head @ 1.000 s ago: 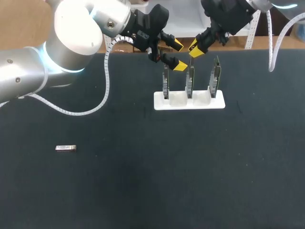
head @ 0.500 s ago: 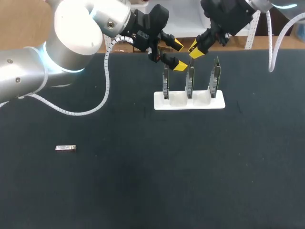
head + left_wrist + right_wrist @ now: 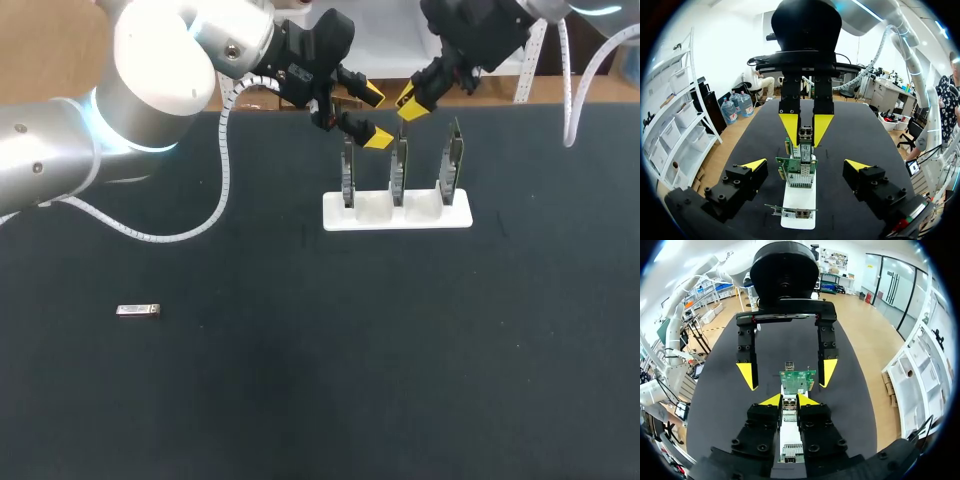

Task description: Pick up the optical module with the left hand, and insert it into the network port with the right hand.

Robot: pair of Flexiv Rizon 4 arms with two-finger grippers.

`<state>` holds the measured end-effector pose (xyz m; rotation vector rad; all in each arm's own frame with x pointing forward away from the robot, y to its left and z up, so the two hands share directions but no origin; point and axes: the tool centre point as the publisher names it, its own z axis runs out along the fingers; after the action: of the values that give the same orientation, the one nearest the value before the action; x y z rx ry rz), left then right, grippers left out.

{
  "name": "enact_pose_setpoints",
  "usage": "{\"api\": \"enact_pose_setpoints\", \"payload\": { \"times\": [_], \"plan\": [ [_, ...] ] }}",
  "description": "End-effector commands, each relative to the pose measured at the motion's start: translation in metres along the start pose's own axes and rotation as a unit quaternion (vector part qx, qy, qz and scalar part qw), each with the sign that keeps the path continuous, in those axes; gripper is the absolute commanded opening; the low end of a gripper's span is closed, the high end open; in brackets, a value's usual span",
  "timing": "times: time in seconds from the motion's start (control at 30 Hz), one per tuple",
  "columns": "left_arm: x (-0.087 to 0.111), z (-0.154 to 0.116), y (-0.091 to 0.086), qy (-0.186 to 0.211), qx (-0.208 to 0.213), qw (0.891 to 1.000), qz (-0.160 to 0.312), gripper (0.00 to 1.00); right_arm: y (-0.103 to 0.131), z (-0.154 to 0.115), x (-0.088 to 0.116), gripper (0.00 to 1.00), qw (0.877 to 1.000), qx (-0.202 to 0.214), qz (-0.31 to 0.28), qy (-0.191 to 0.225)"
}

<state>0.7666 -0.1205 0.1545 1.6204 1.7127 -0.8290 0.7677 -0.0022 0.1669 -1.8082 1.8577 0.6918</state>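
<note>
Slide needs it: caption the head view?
Left gripper and right gripper near the card rack; optical module held in the right gripper, another lies apart, ungrasped.

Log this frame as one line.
step: pre-insertion | optical module: held in right hand, another lying on table | left hand: open, above card rack | right hand: by rack, holding module

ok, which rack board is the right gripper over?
The middle board of the three: the right gripper hangs just above its top edge.
</note>
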Motion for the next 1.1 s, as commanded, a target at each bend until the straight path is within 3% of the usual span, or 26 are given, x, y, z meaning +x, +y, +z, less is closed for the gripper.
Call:
{"api": "enact_pose_setpoints", "payload": {
  "times": [0.03, 1.1],
  "plan": [
    [0.0003, 0.0003, -0.0005, 0.000, -0.001, 1.000, 0.001, 1.00, 0.0004, 0.0002, 0.0002, 0.00, 1.000, -0.002, -0.001, 0.003],
    [0.0003, 0.0003, -0.0005, 0.000, -0.001, 1.000, 0.001, 1.00, -0.0015, 0.0003, -0.0038, 0.00, 1.000, 0.000, -0.009, 0.004]
  ]
}}
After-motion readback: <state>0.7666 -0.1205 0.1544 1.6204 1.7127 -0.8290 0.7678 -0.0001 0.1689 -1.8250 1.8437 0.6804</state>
